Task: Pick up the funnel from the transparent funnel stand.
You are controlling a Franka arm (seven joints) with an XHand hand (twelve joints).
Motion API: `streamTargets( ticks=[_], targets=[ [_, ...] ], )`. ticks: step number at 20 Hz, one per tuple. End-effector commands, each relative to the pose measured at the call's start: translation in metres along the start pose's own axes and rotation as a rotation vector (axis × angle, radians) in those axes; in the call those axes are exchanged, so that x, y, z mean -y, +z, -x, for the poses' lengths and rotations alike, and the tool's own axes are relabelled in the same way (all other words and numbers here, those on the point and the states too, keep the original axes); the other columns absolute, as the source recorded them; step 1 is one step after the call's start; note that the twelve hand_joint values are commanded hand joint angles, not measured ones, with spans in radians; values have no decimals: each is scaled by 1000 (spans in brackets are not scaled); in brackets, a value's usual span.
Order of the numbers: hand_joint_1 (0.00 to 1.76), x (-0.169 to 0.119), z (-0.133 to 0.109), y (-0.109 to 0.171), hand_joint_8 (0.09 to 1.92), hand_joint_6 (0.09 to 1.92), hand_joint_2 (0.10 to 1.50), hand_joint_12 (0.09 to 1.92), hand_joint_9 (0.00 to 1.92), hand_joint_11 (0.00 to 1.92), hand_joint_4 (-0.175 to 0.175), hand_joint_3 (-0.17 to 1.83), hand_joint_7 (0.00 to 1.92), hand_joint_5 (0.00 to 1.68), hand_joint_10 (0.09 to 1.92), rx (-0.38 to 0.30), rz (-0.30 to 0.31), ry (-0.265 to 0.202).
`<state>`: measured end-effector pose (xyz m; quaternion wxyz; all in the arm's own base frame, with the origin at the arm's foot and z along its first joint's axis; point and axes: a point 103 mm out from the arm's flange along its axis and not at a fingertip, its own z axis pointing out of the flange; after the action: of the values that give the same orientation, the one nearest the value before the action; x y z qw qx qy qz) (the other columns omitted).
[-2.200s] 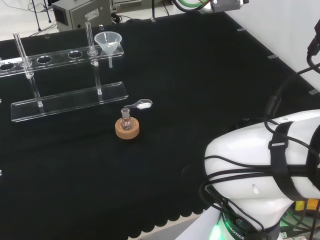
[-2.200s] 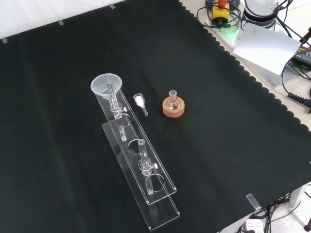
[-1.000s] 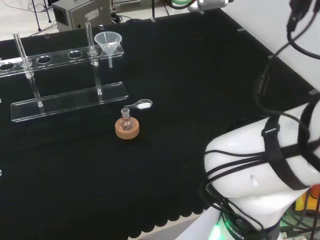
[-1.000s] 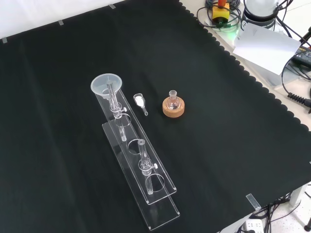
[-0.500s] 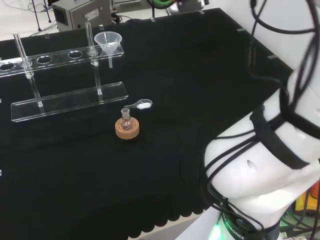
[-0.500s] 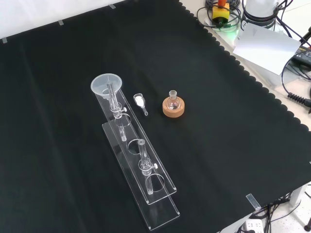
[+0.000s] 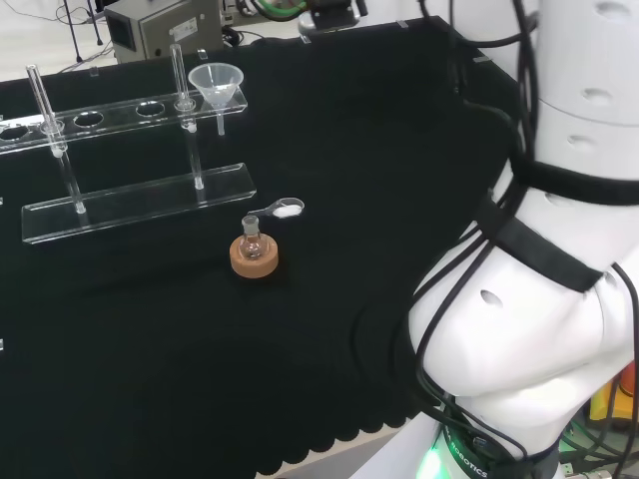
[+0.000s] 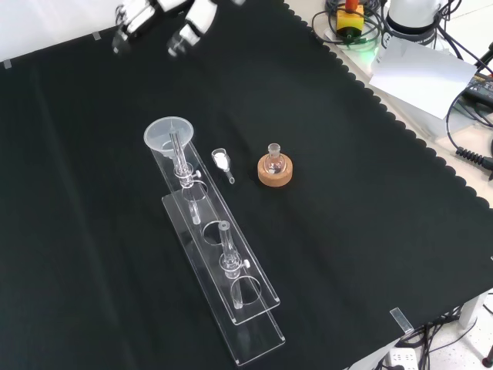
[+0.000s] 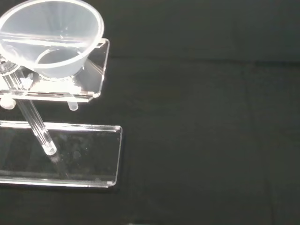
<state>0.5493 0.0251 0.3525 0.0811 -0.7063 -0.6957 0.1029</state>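
In the head view I see the funnel point(image 7: 219, 88) sitting in the end hole of the clear stand point(image 7: 130, 200), at the stand's right end, far back on the bench point(image 7: 329, 150). Nearer to me, a small flask point(image 7: 252, 238) stands on a cork ring point(image 7: 254, 257), and a little spoon point(image 7: 280, 209) with white powder lies just beyond it. My arm's white links point(image 7: 559, 249) stand large at the right.

In the front view the hand point(image 8: 158, 19) comes in at the top left, up above the cloth, well apart from the funnel point(image 8: 168, 135). Its fingers point(image 8: 187, 29) hang down, relaxed and spread, with nothing in them. The funnel rests in the top end of the stand point(image 8: 223, 270), its stem going down through the upper shelf. The spoon point(image 8: 222, 163) lies just right of the stand, and the flask point(image 8: 273, 160) on its cork ring point(image 8: 275, 173) is a bit further right.

In the wrist view I look down on the funnel point(image 9: 51, 37), close and large, seated in the stand's upper shelf point(image 9: 61, 86), with the base plate point(image 9: 61, 154) below on the black cloth.
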Motion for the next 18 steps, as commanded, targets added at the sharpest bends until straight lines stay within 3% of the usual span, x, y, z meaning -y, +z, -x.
streamTargets(
  ticks=[1,7,13,18],
  targets=[
    [36,-36,-30,18,533,87,1159,1345,322,220,24,341,155,219,595,34,-74,-58],
    [297,-44,-49,30,587,87,982,1362,389,255,17,260,197,235,630,75,-125,-89],
    [417,-48,-66,40,688,87,818,1404,282,338,1,243,30,149,747,97,-181,-94],
    [447,-53,-74,41,472,87,760,1430,152,440,-15,235,0,41,840,120,-241,-95]
  ],
)
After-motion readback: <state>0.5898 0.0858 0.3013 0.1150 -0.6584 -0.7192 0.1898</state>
